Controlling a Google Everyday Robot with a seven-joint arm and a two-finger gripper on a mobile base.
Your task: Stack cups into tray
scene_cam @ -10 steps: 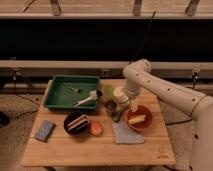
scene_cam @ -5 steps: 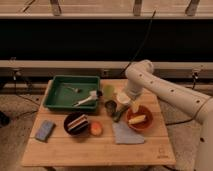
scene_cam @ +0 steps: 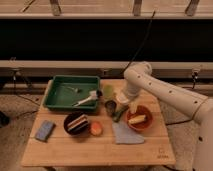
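Dim room: dark wall band with a pale rail (scene_cam: 60, 64) running across at twelve o'clock, behind a wooden bench (scene_cam: 100, 150). White arm (scene_cam: 165, 95) reaching in from three o'clock, bent at the elbow above the bench's far edge, then dropping toward the middle. Dark-green tray (scene_cam: 54, 97) at ten o'clock on the bench, holding a white utensil (scene_cam: 87, 99) near its right wall. Orange bowl (scene_cam: 145, 124) at three o'clock, something yellow inside. Black bowl (scene_cam: 76, 122) with layered cake at nine o'clock; grey-blue cloth (scene_cam: 127, 135) at five; blue sponge (scene_cam: 45, 130) at eight, near the left edge. Three cups on the bench outside the tray, just off its three o'clock side: pale green cup (scene_cam: 107, 91) nearest the tray, white cup (scene_cam: 121, 97) at three o'clock of that, dark grey cup (scene_cam: 110, 106) at six o'clock of the green one. Hand (scene_cam: 131, 106) hanging just beside the white cup, over the orange bowl's eleven o'clock rim, spread wide. Small orange object (scene_cam: 96, 129) at seven o'clock of the dark grey cup.

Against a second ago: hand and elbow almost where they were. Tray, bowls, cups and sponge lying as before.
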